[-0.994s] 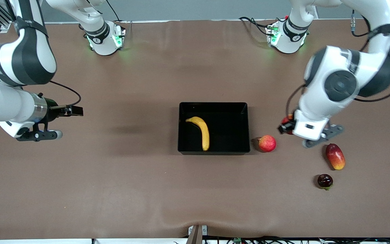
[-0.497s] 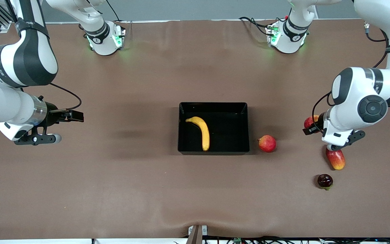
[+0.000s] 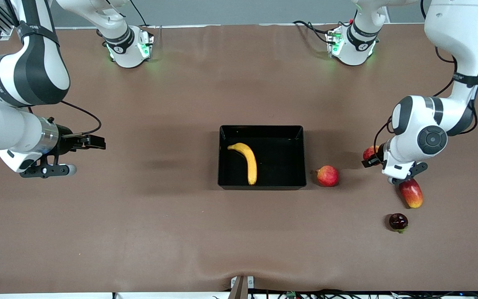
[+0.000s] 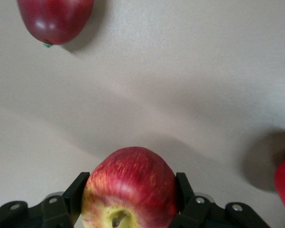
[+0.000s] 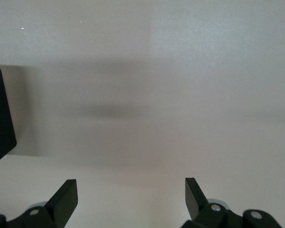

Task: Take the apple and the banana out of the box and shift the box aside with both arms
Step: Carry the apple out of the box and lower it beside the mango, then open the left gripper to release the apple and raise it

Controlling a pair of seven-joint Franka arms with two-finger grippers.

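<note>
Apple [image 4: 128, 187] is out of box [image 3: 295, 155], clamped in L gripper [image 3: 371, 158] jaws over bare bench [image 3: 181, 228] at L arm's end, not yet set down. Banana [image 3: 247, 160] lies in box w/ R gripper [image 3: 91, 142] waiting, jaws open, so banana + 2-arm box shift remain.

The table [image 3: 172, 232] was a flat matte brown. The box [image 3: 297, 153] was black with glossy inner walls, and the banana [image 3: 248, 161] in it was bright yellow with a darker stem tip. The apple [image 4: 129, 190] was deep red, streaked with yellow that widened into a yellow patch around its dark dimple. The black fingers [image 4: 76, 192] of the left gripper [image 4: 129, 197] framed it. A pinkish-red round fruit [image 3: 328, 175], a red-and-yellow mango [image 3: 411, 193] and a small dark maroon fruit [image 3: 398, 221] were also there. Both arms [image 3: 23, 74] were white with black bands.
</note>
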